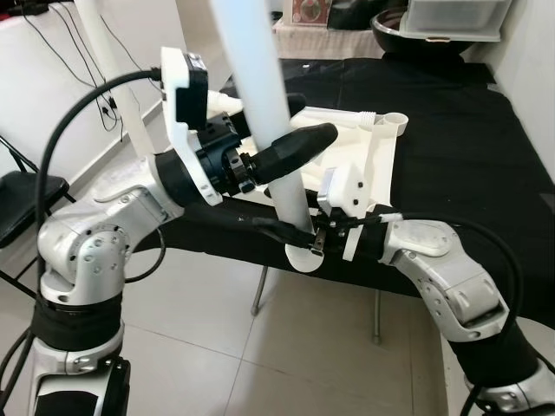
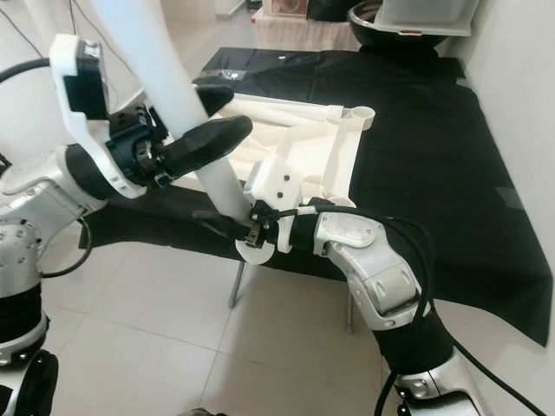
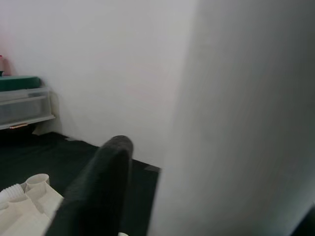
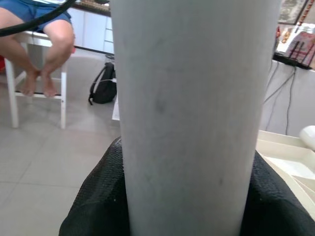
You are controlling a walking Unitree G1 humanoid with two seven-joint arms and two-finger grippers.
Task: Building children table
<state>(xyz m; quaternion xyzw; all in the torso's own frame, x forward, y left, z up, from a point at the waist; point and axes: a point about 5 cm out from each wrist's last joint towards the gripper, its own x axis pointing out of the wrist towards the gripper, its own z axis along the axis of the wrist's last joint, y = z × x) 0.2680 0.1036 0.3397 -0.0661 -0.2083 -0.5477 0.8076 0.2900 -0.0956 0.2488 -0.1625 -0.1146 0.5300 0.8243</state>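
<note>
A long white table leg (image 1: 260,95) stands nearly upright in front of me, its lower end (image 1: 301,256) hanging just off the near edge of the black-covered table (image 1: 468,165). My left gripper (image 1: 282,154) is open around the leg's middle, with one black finger (image 3: 98,191) lying across it. Near the bottom end my right gripper (image 1: 299,234) is shut on the same leg (image 4: 192,113), fingers (image 4: 96,196) on both sides. The white tabletop (image 1: 360,152) lies upside down on the cloth behind, with a round leg socket (image 1: 395,123) at its far corner.
A black folding chair (image 1: 22,195) stands at the left by a white wall with cables. A clear storage bin (image 1: 451,17) and a dark bowl (image 1: 395,26) sit beyond the table. A person's bare legs (image 4: 44,44) on a white chair and a black bag (image 4: 103,86) are across the tiled floor.
</note>
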